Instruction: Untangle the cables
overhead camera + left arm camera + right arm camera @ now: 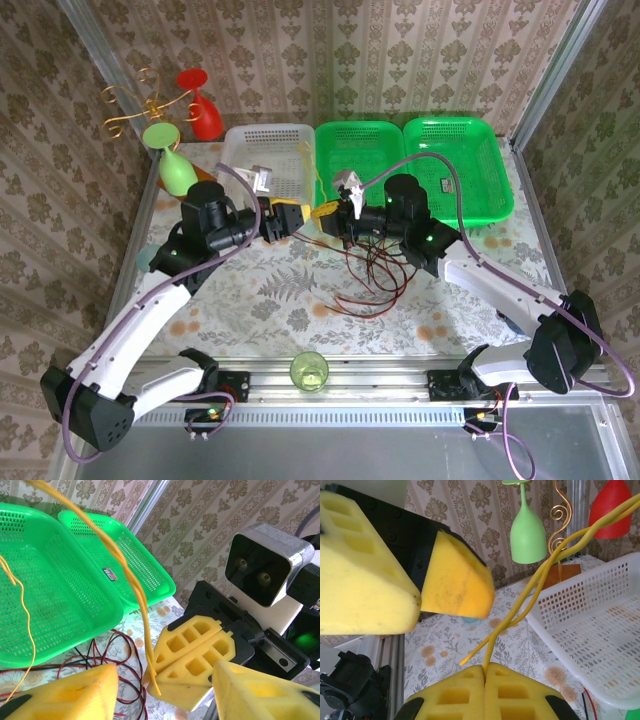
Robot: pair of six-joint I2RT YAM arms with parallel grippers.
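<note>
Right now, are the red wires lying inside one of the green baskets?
No, the red wires lie in loose loops on the flowered table, in front of the green baskets rather than in them.

There are three baskets at the far side: one white basket (250, 150) on the left and two green ones, the middle basket (370, 140) and the right basket (470, 150). One small dark tag (447, 185) is in the right basket. At far left are two wine glasses, a red glass (203, 110) and a green glass (172, 165), and one gold stand (125, 100). One green cup (309, 371) is near. There are two arms with two grippers: left gripper (285, 218) and right gripper (330, 212). The yellow cable (535, 583) shows two strands side by side; whether it is one folded cable or two, I cannot tell. The red cables (370, 300) are too tangled to count.
</note>
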